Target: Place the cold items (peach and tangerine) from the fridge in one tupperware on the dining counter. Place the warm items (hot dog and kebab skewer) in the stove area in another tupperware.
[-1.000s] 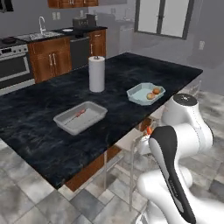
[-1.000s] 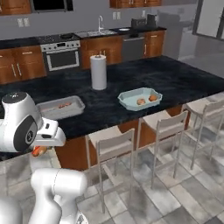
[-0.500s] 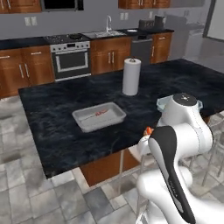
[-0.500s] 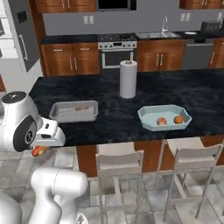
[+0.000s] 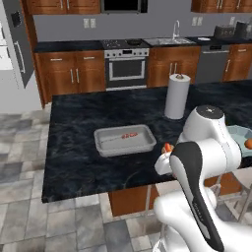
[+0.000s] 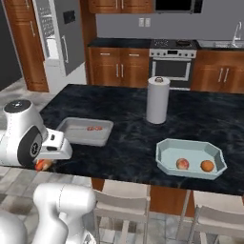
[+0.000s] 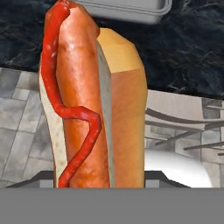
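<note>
My gripper [image 7: 103,183] is shut on the hot dog [image 7: 87,96], a sausage in a bun with a red squiggle of sauce that stands upright before the hand camera. From the base views the hot dog [image 5: 168,147] [image 6: 43,165] hangs at the dining counter's near edge. A grey tupperware [image 5: 125,151] [image 6: 83,139] [image 7: 127,8] on the counter holds the kebab skewer [image 5: 129,135] [image 6: 94,128]. A pale blue tupperware [image 6: 190,174] [image 5: 241,135] holds the peach [image 6: 182,164] and the tangerine [image 6: 207,165].
A paper towel roll [image 5: 177,97] [image 6: 157,100] stands upright on the dark counter behind the containers. Stools [image 6: 121,209] line the near side of the counter. The stove [image 5: 127,64] and wooden cabinets run along the back wall, with the fridge [image 6: 57,38] at the left.
The base has driven and turned, so the whole scene has swung: the counter now lies square ahead. The gripper keeps its hold on the hot dog.
</note>
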### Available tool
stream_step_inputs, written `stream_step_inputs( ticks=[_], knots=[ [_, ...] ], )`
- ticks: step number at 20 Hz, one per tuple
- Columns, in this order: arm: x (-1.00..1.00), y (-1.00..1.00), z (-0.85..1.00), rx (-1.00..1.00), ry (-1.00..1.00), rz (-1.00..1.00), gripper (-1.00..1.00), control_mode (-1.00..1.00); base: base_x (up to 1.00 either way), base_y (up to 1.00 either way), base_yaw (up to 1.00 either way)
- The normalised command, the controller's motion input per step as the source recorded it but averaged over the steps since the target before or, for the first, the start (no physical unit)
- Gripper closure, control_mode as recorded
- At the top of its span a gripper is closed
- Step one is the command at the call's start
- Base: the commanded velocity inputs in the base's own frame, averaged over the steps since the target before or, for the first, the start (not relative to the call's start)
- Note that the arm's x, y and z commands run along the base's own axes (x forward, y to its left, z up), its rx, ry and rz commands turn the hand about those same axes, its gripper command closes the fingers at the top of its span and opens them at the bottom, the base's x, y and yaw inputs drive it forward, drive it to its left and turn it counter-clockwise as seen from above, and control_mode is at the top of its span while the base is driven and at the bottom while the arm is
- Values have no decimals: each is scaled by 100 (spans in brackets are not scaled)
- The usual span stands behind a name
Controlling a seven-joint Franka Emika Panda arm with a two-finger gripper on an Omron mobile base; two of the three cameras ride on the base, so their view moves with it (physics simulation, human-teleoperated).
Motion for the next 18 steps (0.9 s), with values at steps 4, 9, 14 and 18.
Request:
stream_step_inputs(
  ticks=[4, 9, 14, 18],
  knots=[
    [0, 0, 0, 0, 0, 0, 100, 100, 69, 24, -3],
    [0, 0, 0, 0, 0, 0, 100, 100, 56, 51, -51],
    [0, 0, 0, 0, 0, 0, 100, 100, 49, 74, -59],
    [0, 0, 0, 0, 0, 0, 100, 100, 10, 97, -30]
  ],
)
